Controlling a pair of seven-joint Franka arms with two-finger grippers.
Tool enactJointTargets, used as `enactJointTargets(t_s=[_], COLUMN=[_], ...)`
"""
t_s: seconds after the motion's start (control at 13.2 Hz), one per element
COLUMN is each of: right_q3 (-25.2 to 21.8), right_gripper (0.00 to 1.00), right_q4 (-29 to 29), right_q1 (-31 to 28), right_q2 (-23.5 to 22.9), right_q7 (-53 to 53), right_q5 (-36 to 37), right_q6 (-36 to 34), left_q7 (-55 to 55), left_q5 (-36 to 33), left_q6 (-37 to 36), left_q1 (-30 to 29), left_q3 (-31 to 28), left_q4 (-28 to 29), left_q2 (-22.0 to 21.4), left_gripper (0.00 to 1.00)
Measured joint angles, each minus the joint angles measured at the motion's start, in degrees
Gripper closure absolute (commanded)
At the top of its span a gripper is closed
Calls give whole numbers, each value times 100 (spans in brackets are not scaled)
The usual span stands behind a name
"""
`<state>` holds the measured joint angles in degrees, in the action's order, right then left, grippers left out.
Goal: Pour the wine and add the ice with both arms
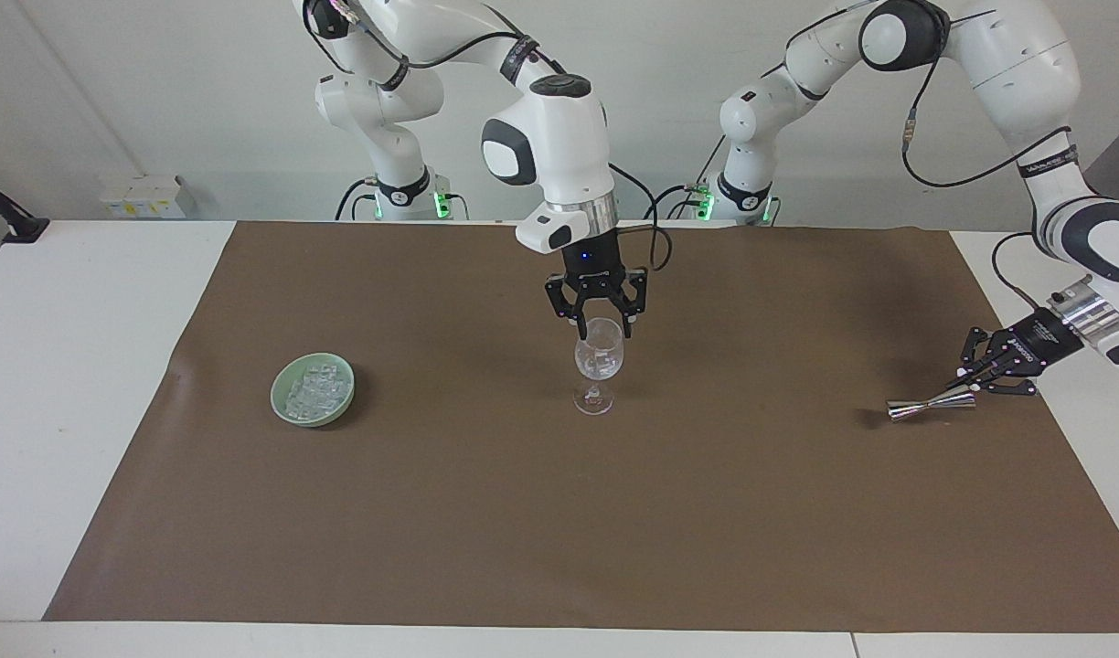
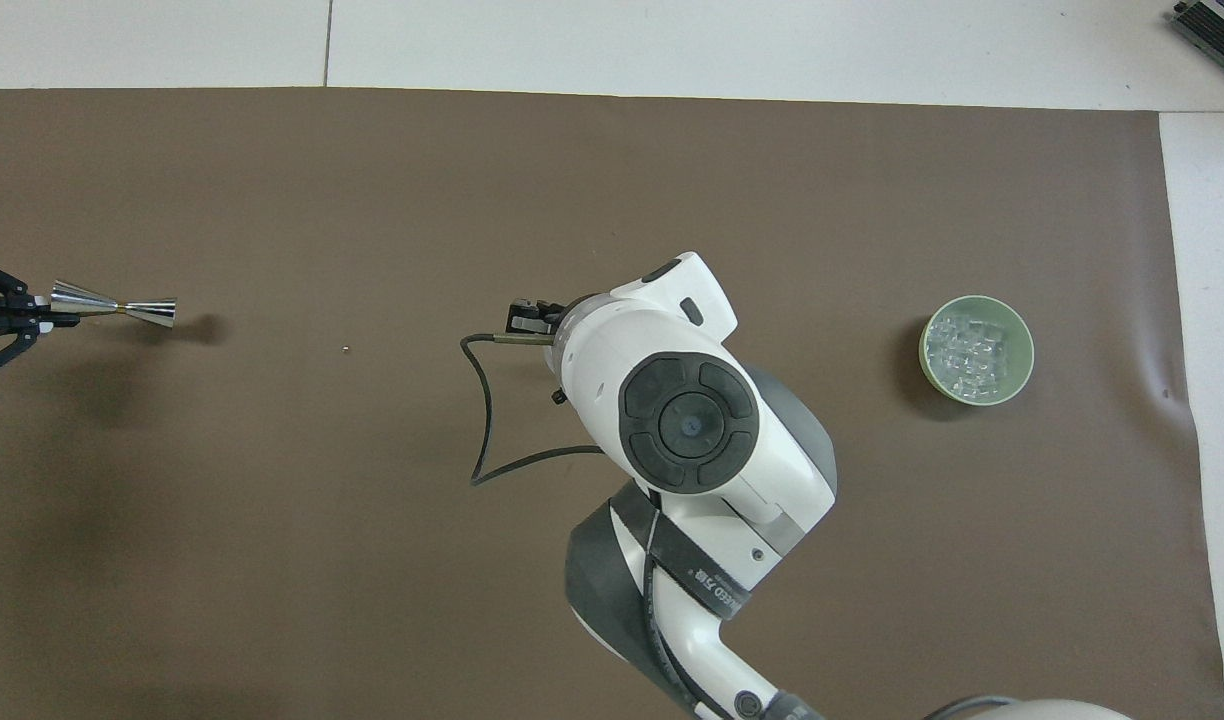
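Observation:
A clear stemmed glass (image 1: 598, 370) stands upright mid-mat. My right gripper (image 1: 602, 329) hangs straight above it, open, its fingertips either side of the rim. Something clear glints low in the glass's bowl. In the overhead view the right arm covers the glass. The ice (image 1: 314, 389) (image 2: 972, 350) is heaped in a pale green bowl (image 1: 285, 413) (image 2: 927, 372) toward the right arm's end. My left gripper (image 1: 969, 387) (image 2: 42, 314) is shut on one end of a silver double-cone jigger (image 1: 925, 404) (image 2: 117, 305), held level just over the mat at the left arm's end.
A brown mat (image 1: 559, 512) (image 2: 612, 180) covers most of the white table (image 1: 75, 366). A tiny speck (image 2: 344, 349) lies on the mat between the jigger and the glass. The right arm's cable (image 2: 482, 420) loops beside its wrist.

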<state>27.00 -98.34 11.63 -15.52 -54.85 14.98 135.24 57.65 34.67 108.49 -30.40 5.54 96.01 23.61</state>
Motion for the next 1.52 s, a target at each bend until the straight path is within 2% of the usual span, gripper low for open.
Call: enactJointTargets(t_s=[0.45,0.76,0.91,1.06,1.29,1.44,1.52], right_q3=[-75,-85,-87,-92,-96,-105,-107], right_gripper=[0,0,0,0,0,0,0], right_q4=[95,291,353,374,379,393,440], right_q1=[-101,-507,-771,-1015,-1198,-1225,-1268], right_q2=[116,444,636,809,1026,1135,1176], right_q7=[0,280,640,882,945,945,944], right_q5=[3,6,5,5,4,-19,-75], right_q6=[-111,-842,-1213,-1492,-1733,-1907,-2034], left_q7=[-624,-690,-782,-838,-909,-914,-914], left_q5=[-1159,-2105,-2339,-2468,-2582,-2651,-2654], left_q6=[1019,1651,1868,1978,2219,2293,2320], left_q1=[573,977,1127,1219,1305,1397,1438], left_q3=[-1,22,19,18,16,17,16], left_q4=[500,904,1077,1170,1379,1500,1531], left_q2=[-435,-739,-865,-932,-1052,-1126,-1139], left_gripper=[100,100,100,96,84,65,52])
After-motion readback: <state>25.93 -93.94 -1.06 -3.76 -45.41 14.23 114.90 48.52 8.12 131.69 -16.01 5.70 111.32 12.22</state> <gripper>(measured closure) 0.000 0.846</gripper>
